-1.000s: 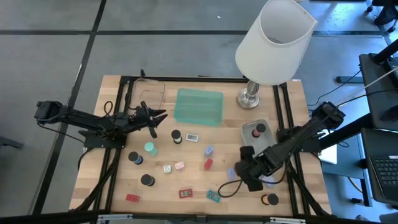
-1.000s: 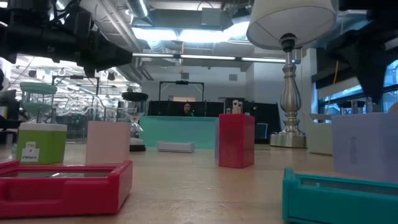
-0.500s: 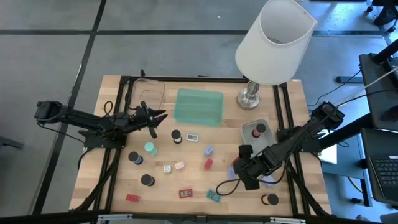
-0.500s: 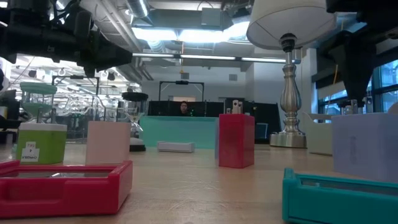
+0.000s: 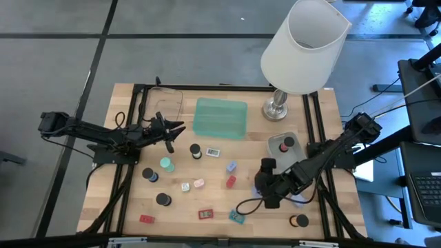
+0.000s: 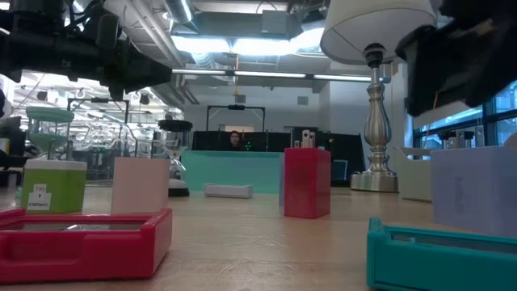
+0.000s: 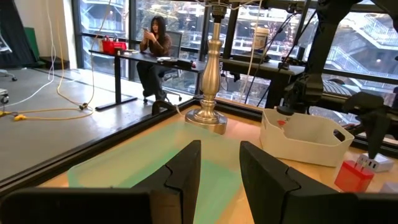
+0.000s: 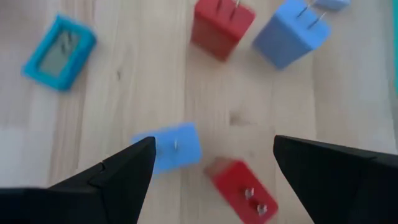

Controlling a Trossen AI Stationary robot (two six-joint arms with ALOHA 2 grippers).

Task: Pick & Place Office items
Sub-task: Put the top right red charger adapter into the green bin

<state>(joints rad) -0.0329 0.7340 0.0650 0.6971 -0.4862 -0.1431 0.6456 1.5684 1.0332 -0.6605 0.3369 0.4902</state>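
While the left gripper (image 5: 172, 132) waits near the green tray (image 5: 220, 118) with its fingers slightly apart and empty, the right gripper (image 5: 264, 186) hangs over the table's right front area, fingers spread wide and holding nothing. Below it lie a blue block (image 8: 176, 147) and a red block (image 8: 239, 190), with another red block (image 8: 222, 22), a lavender block (image 8: 291, 38) and a teal rectangle (image 8: 60, 52) nearby
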